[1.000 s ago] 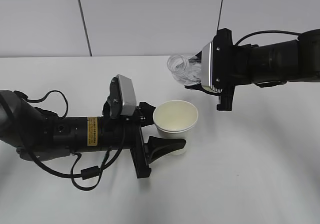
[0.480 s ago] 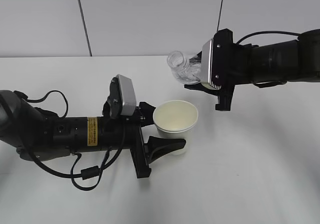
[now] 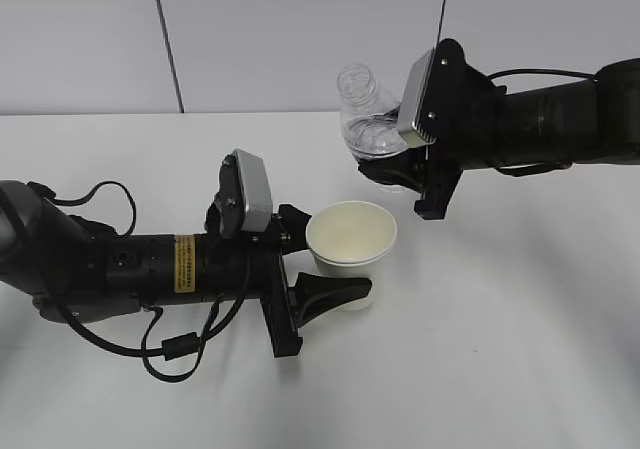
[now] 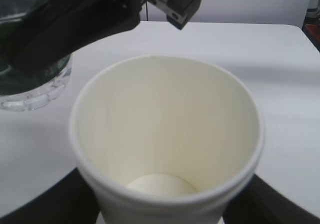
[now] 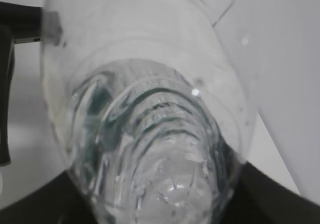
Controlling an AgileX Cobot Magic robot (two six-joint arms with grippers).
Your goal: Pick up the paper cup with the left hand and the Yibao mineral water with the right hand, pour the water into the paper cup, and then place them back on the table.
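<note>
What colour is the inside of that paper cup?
Cream, plain with no pattern; the paper cup shows it best in the left wrist view.

The paper cup (image 4: pixel 167 139) filled the centre of the frame, its cream inside open to view. Black claw fingers (image 4: pixel 55 204) flanked its lower sides. At upper left, the right hand (image 4: pixel 75 24) held the Yibao mineral water (image 4: pixel 30 87) above the white table (image 4: pixel 270 59).

upright paper cup (image 3: pixel 351 239), tilted bottle (image 3: pixel 366 119)
</note>
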